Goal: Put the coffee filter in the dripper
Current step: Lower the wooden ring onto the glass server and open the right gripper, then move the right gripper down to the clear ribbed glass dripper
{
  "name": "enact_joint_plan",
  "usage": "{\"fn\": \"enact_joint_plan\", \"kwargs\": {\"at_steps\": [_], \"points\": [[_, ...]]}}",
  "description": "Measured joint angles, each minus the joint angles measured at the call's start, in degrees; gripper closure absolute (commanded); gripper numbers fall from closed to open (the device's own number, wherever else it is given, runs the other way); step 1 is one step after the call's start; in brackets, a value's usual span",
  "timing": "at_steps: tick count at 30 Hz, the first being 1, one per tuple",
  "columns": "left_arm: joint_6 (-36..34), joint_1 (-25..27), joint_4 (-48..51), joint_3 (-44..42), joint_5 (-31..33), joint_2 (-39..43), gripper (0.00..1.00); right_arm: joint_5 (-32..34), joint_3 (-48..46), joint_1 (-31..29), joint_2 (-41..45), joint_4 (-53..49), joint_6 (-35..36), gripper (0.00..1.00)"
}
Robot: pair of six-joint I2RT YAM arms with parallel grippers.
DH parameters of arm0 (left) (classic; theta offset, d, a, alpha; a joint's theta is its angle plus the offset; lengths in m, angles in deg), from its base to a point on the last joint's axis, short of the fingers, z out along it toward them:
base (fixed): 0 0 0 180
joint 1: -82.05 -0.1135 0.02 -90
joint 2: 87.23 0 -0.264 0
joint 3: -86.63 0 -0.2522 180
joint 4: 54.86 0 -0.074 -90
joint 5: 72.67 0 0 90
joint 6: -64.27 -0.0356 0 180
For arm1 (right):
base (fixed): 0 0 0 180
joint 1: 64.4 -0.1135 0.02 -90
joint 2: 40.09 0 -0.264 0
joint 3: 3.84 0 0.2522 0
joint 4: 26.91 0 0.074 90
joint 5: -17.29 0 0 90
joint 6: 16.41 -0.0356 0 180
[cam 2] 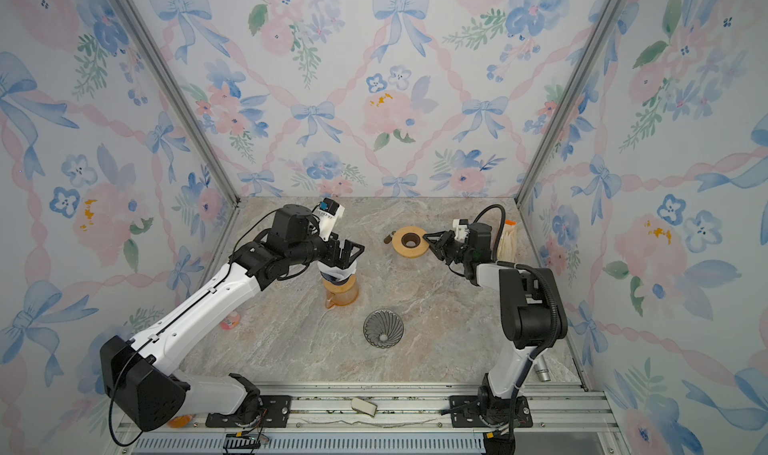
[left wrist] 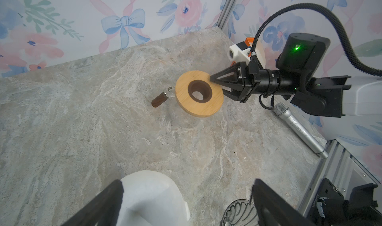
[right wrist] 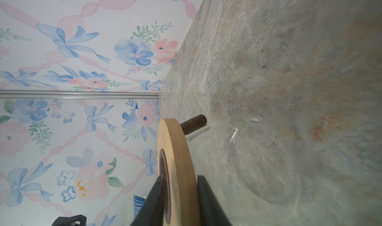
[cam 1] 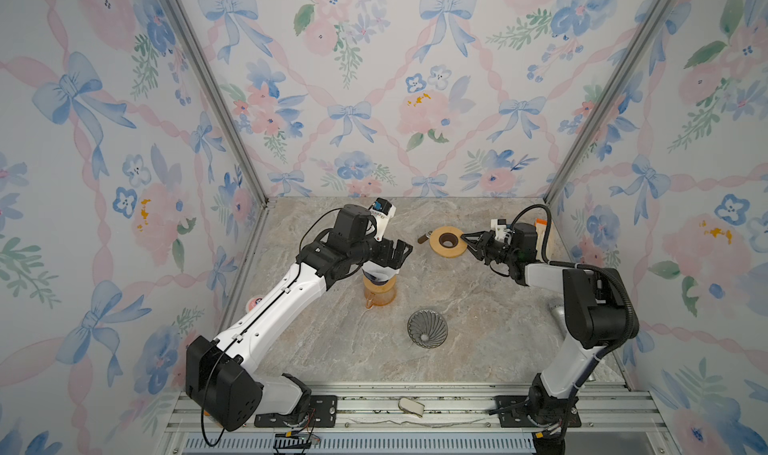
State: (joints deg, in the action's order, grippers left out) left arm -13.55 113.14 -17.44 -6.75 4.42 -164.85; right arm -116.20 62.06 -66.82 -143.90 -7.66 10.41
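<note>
White paper cone coffee filter (left wrist: 153,196): atop orange translucent pitcher (cam 1: 380,295), mid surface (cam 1: 332,349), apart from ribbed clear cone dripper (cam 1: 427,329). Directly above filter: left end effector (cam 1: 401,255), jaws fully apart, gripping nothing. Far side: right end effector (cam 1: 465,243), jaws part-open, straddling round wooden collar (cam 1: 436,251) of clear glass pot (right wrist: 258,163).

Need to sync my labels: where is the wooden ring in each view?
Top view: wooden ring, right of centre, far end of table.
Top view: same spot.
Left wrist: mid-picture.
Right wrist: edge-on, foreground.
Shared landmark: right claw straddling its rim.
</note>
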Motion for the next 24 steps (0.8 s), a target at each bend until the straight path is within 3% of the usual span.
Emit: {"fn": "enact_joint_plan", "kwargs": {"at_steps": [14,24], "points": [[0.00,0.00,0.00,0.00,-0.22,0.00,0.02,1.90,0.24,2.05,1.22,-6.16,4.44,0.59],[-0.22,0.00,0.00,0.94,-0.39,0.00,0.02,8.81,7.67,1.92,10.95,-27.69,20.11,0.51]]}}
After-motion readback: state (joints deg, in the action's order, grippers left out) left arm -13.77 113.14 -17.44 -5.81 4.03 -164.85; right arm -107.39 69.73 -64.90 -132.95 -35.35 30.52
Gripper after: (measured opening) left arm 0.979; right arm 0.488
